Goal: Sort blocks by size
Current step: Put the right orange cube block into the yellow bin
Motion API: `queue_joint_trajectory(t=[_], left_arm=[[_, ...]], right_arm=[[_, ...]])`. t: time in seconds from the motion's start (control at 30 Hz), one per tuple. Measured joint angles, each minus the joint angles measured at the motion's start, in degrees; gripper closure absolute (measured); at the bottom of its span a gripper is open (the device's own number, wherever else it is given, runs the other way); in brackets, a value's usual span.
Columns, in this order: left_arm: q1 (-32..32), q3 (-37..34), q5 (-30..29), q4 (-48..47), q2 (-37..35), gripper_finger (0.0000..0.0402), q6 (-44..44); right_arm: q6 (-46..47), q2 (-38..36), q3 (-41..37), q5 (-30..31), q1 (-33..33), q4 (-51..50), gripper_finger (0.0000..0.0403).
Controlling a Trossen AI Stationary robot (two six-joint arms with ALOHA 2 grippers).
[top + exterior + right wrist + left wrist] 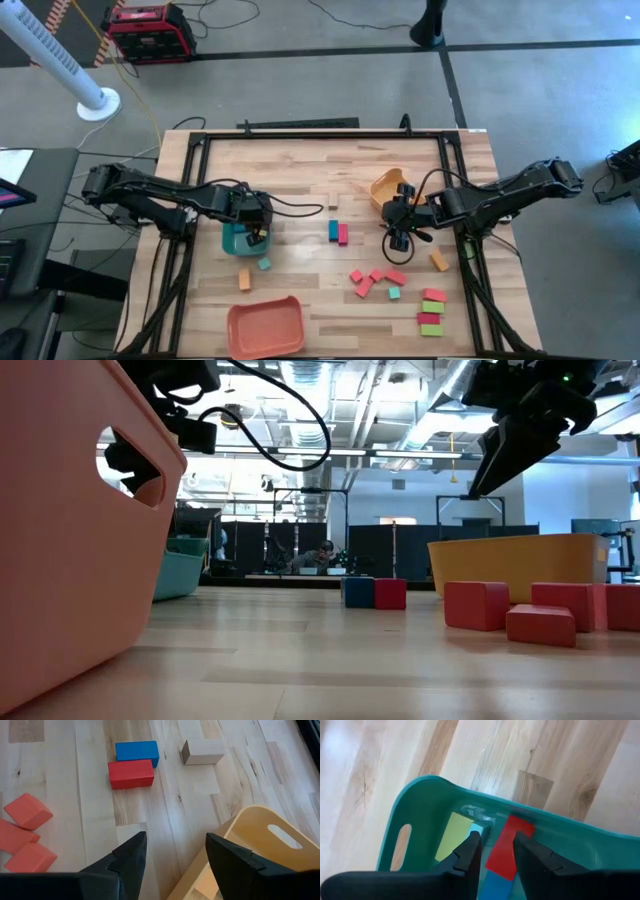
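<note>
High view, near edge of the counter (300,170) first: salmon tray (265,327) at about 7 o'clock. At 5 o'clock, a stack of red and green bars (432,311). Just beyond, a loose cluster of red blocks (372,281) with one small teal cube (394,293). At 8 o'clock, an orange block (244,279) and a teal cube (264,264), near each other but apart.

Mid-counter: blue block (333,231) and red block (343,235) side by side, touching. Orange block (439,260) alone at 4 o'clock.

Left gripper (495,847) hangs above the teal tray (427,795) at 9 o'clock. Fingers (470,852) narrowly parted; a red flat bar (507,847) lies on the tray floor beneath the gap between them, with a blue piece (495,887) below it. The fingers do not press on the bar. A yellow-green block (452,835) and a pale teal cube (477,827) lie below one finger.

Right gripper (175,855) hangs at 3 o'clock, just beside the yellow-orange tray (250,845). Fingers well spread, nothing between them but bare wood. Blue and red blocks lie ahead of it, well apart from the fingertips; a small plain wooden block (202,751) is near them.

No readable writing or labels on blocks or trays.
</note>
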Motion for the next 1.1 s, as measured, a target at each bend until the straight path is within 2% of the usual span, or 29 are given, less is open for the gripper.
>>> queue_joint_trajectory(t=[0.27, 0.4, 0.53, 0.63, 0.83, 0.97, 1.1], left_arm=[[0.2, 0.1, -2.7, 1.3, -0.6, 0.0291, 2.6], [0.2, 0.1, -7.1, 4.2, -3.0, 0.0291, 5.5], [0.2, 0.1, -13.1, 10.2, -6.8, 0.0291, 11.6], [0.3, 0.1, -16.3, 17.5, -10.0, 0.0291, 19.3], [0.3, 0.1, -15.8, 31.3, -14.9, 0.0291, 35.7], [0.8, 0.1, -15.6, 34.9, -16.4, 0.0291, 42.9], [2.9, 0.1, -13.9, 35.2, -16.5, 0.0291, 45.1]], right_arm=[[-1.0, 0.0, 0.0, 0.0, 0.0, 0.1, 0.0168], [-3.1, 0.0, 0.0, 0.1, 0.0, 0.2, 0.0168], [-5.1, 0.0, 0.0, 0.1, -0.6, 0.4, 0.0168], [-5.6, 0.0, 0.0, 0.1, -1.5, 0.3, 0.0168], [-6.1, 0.0, 0.0, 0.2, -3.1, 0.0, 0.0168], [-7.0, 0.0, 0.0, 0.4, -3.4, -0.4, 0.0168], [-7.2, 0.0, 0.0, 2.6, -3.9, -2.7, 0.0168]])
